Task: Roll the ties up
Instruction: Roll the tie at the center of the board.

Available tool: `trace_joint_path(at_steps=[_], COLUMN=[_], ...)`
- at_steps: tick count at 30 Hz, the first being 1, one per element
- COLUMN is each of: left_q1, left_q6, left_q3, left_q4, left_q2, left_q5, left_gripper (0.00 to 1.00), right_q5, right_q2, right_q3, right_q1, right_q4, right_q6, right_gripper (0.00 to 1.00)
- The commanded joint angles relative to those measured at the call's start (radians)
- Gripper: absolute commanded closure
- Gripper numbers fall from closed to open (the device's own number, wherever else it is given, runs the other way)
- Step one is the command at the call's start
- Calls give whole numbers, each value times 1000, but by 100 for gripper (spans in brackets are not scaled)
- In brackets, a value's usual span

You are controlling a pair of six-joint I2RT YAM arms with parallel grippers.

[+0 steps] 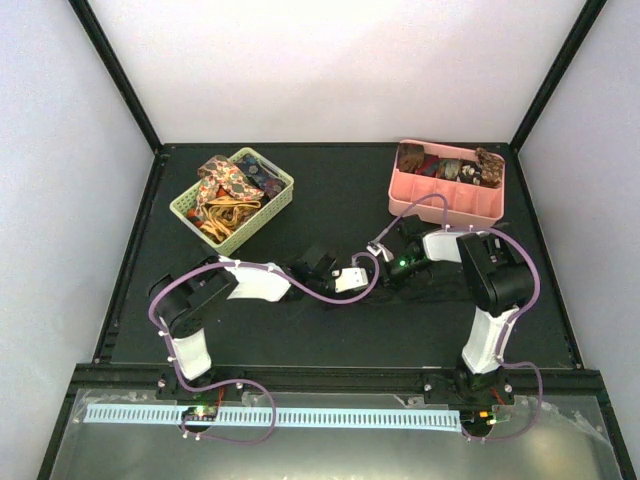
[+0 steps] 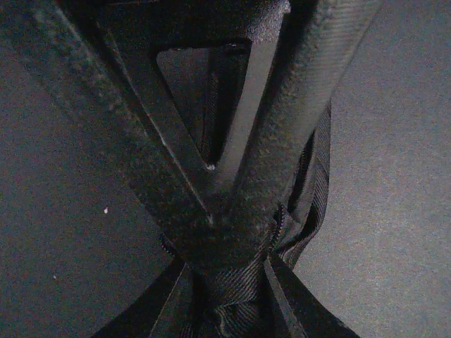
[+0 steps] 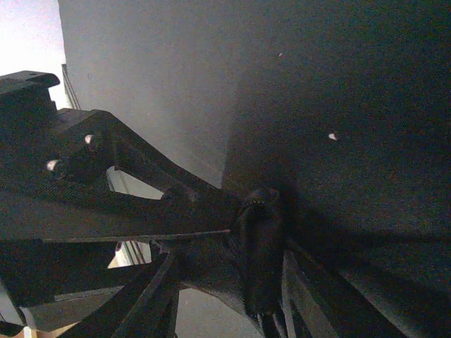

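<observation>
Hard against the left wrist lens, black finger bars close into a V. The left pincer (image 2: 225, 282) is clenched on a black tie (image 2: 313, 176). Its woven cloth bunches at the tips, and a strip runs up along the right bar, over the table (image 2: 63, 211). From the right wrist you see a dark fold of cloth sitting between the fingers of the right pincer (image 3: 254, 260). They do not press it but stand loose.

From above, both pincers meet mid-table, a little right of centre. The black tie is lost against the black top there, so you cannot trace where its ends lie.

The other ties (image 1: 225, 185) lie heaped in a green basket (image 1: 180, 205) near the back left corner. The basket sits askew, just off the left edge. Coils (image 1: 450, 168) lie along the back of a pink tray (image 1: 395, 195) near the back right corner. Its right end comes close to the right edge.

You have open table between basket and tray. There is also a broad bare band between the pincers and the near rail.

The left elbow (image 1: 180, 300) juts close to the left edge. A purple cable (image 1: 320, 297) sags low just in front of the pincers. A white slotted strip (image 1: 330, 417) runs along the front, below the bases. White walls (image 1: 60, 150) stand on three sides.
</observation>
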State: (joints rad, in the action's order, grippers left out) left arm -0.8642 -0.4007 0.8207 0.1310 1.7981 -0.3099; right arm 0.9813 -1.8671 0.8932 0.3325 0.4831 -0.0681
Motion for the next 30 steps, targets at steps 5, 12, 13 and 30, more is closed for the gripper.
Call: trace_joint_path(at_steps=[5,12,13,30], left_q1=[-9,-4,1,73], left_q6=[-27,-7,5,298], left_q3=[9,-1,-11,-322], left_q4=[-87,-74,-57,800], left_q2=[52,38,28,98], left_q5=[32,38,25,-287], left_gripper=[79,73,66,26], right_q5=[-53,-110,-110,-48], right_q2=[-5,-48,-49,-55], right_q3=[10,21,18,-40], right_q1=[36,28,25,-20], right_q4=[-2,54,58,5], right_q6=[-3,65,72,70], right_gripper=[68,98,98,98])
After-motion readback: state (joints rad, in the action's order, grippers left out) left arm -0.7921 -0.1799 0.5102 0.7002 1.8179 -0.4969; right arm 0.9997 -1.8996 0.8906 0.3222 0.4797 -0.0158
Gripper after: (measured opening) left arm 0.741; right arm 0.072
